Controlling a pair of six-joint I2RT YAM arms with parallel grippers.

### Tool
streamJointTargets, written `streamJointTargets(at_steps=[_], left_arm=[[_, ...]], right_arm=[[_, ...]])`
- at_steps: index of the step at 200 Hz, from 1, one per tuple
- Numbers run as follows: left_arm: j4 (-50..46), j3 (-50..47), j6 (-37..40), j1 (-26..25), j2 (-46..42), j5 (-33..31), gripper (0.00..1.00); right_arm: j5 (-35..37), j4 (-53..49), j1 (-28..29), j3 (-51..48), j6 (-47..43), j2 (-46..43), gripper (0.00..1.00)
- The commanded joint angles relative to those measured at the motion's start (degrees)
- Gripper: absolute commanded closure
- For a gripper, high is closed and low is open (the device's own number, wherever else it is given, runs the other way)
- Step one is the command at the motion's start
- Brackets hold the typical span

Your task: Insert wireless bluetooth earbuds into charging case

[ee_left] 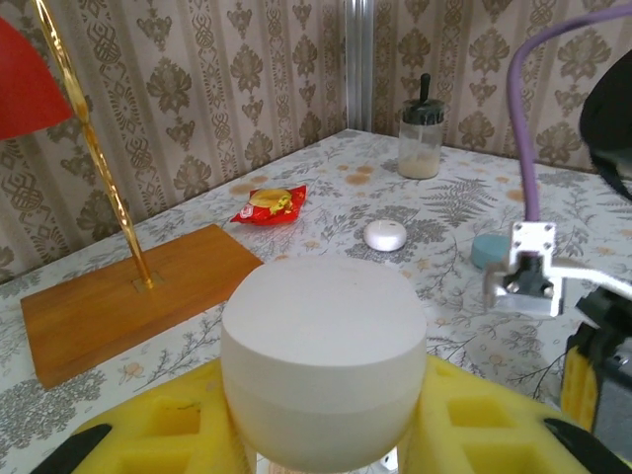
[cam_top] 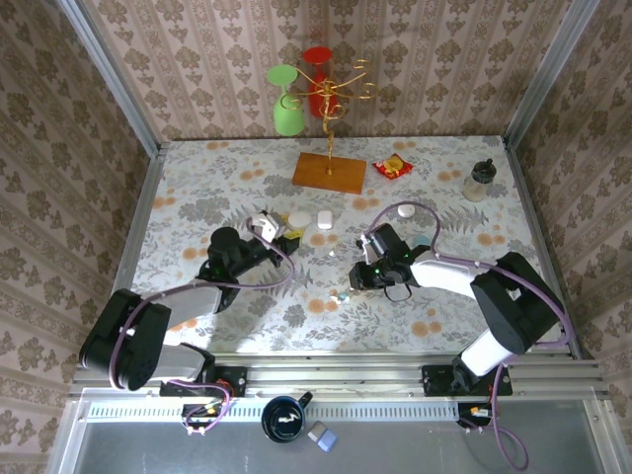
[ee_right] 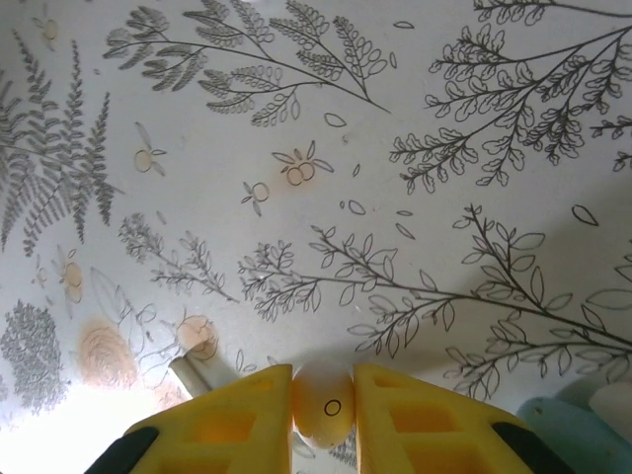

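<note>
A rounded white charging case (ee_left: 323,360) sits between the yellow pads (ee_left: 173,425) of my left gripper (ee_left: 326,434), which is shut on it. A seam runs around its side. From above, the left gripper (cam_top: 265,229) holds the case (cam_top: 261,223) left of the table's centre. My right gripper (ee_right: 324,410) is shut on a tiny white earbud (ee_right: 323,400), just above the floral table (ee_right: 326,148). From above, the right gripper (cam_top: 354,279) is low at mid-table. A white stem-like piece (ee_right: 197,373) lies left of its pads. A small pale-blue piece (cam_top: 343,295) lies beside it.
Other white cases (cam_top: 298,218) (cam_top: 324,219) (cam_top: 406,210) lie mid-table, and a blue case (ee_left: 491,250) is beside the right arm. At the back stand a wooden-based gold rack (cam_top: 329,171) with red and green glasses, a red snack packet (cam_top: 392,167) and a jar (cam_top: 480,181).
</note>
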Motion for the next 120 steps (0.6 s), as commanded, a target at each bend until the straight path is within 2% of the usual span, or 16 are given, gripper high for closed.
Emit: streamJointTargets(at_steps=[1,41,63,94,106,120], left_arm=[[2.58,-0.13,-2.0,0.07,-0.99,2.52,0.73],[2.25,0.16,-3.13,0.46,-1.24,3.74,0.73],[1.48,-0.1,-2.92,0.77,-1.67,6.58,0.73],[-2.63,0.02,-1.83,0.75,-3.7,13.91,0.73],[-4.76,0.45,-1.58,0.75,-4.65,16.49,0.73],[-6.8,1.18,-1.51,0.75,-5.36,19.21,0.73]], right_arm=[[1.93,1.87,-0.17,0.19,0.65,-0.51,0.7],[4.89,-2.09,-0.58,2.17,-4.52,-7.61,0.41],[3.95,-1.14,-0.83,2.57,-14.39,-13.83,0.33],[-4.42,5.81,-0.83,0.9,-26.83,-22.64,0.23],[-7.91,7.12,-0.82,1.7,-29.51,-23.52,0.16],[-11.32,6.53,-0.57,4.39,-32.02,-22.29,0.12]])
